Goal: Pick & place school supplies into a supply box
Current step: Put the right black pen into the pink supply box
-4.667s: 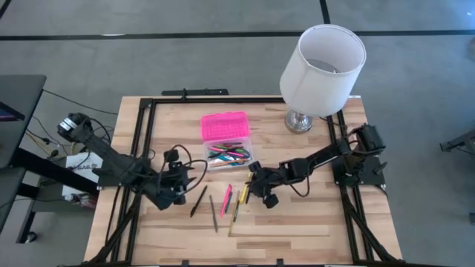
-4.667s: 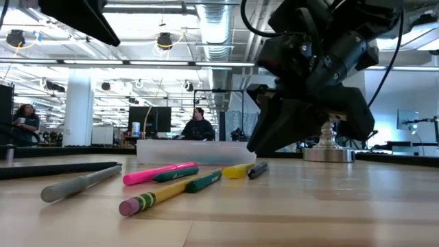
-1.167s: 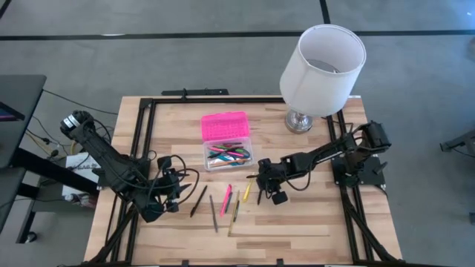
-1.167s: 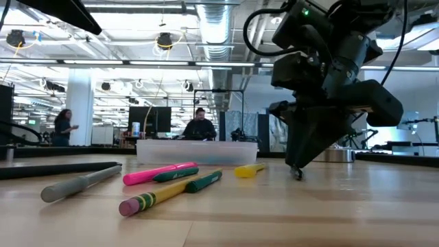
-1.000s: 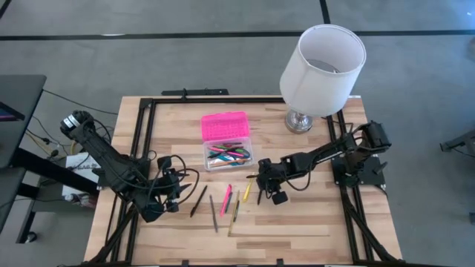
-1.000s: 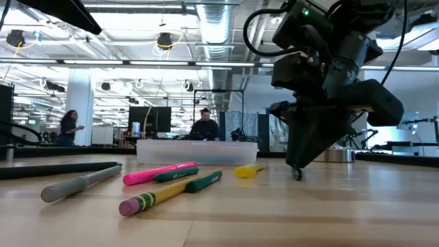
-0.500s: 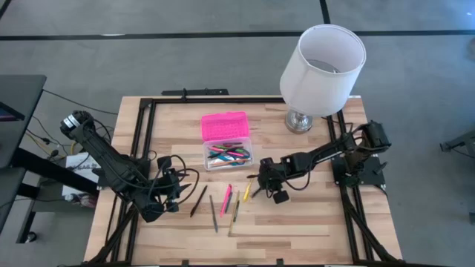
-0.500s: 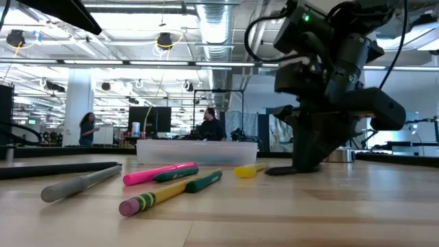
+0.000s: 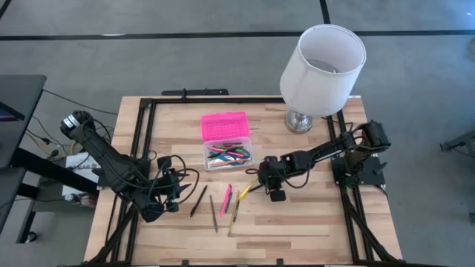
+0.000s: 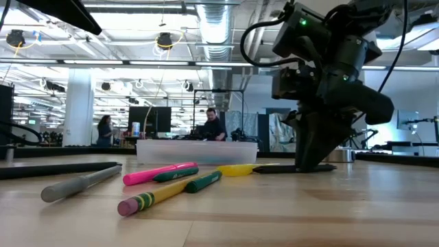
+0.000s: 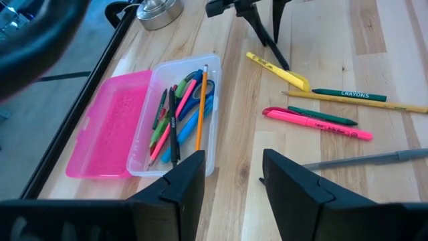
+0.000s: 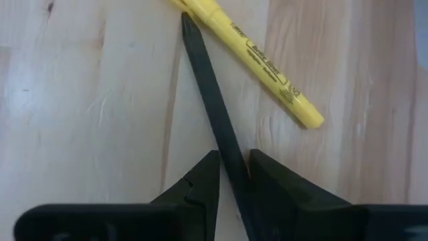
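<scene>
fingers of your right gripper [image 12: 231, 175] pinch a black pen [image 12: 207, 100], its tip against the yellow highlighter [image 12: 247, 50], low on the table so it slides free. the supply box [image 9: 226, 153] sits open near by, lid flat. your left gripper [image 11: 231, 175] waits, fingers spread.

Bright, even overhead light; soft shadows on the table [image 9: 297, 222]; low view backlit, foreground pencil [image 10: 154, 199] blurred
</scene>
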`<action>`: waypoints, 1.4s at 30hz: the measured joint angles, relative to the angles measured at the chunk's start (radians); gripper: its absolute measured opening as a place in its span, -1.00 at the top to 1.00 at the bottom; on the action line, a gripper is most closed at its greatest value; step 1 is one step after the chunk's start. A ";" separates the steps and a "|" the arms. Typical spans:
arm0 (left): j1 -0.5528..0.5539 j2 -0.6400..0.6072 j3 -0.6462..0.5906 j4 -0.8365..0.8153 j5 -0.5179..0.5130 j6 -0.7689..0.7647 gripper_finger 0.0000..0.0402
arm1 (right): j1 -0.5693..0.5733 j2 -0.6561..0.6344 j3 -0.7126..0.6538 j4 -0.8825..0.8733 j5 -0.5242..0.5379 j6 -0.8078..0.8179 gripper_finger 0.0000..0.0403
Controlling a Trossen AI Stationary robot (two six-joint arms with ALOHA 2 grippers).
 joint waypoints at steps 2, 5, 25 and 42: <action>0.000 0.000 0.000 0.000 0.000 -0.003 0.28 | 0.006 -0.001 0.001 -0.018 0.000 0.011 0.66; 0.000 0.000 0.000 0.000 0.000 -0.004 0.28 | 0.020 -0.002 0.002 -0.034 0.006 0.011 0.76; 0.000 0.000 -0.102 0.003 0.008 -0.080 0.28 | 0.083 0.004 0.058 -0.134 -0.005 -0.025 0.97; 0.000 0.000 -0.211 0.006 -0.028 -0.144 0.28 | 0.077 0.003 0.287 -0.262 0.270 -0.175 0.98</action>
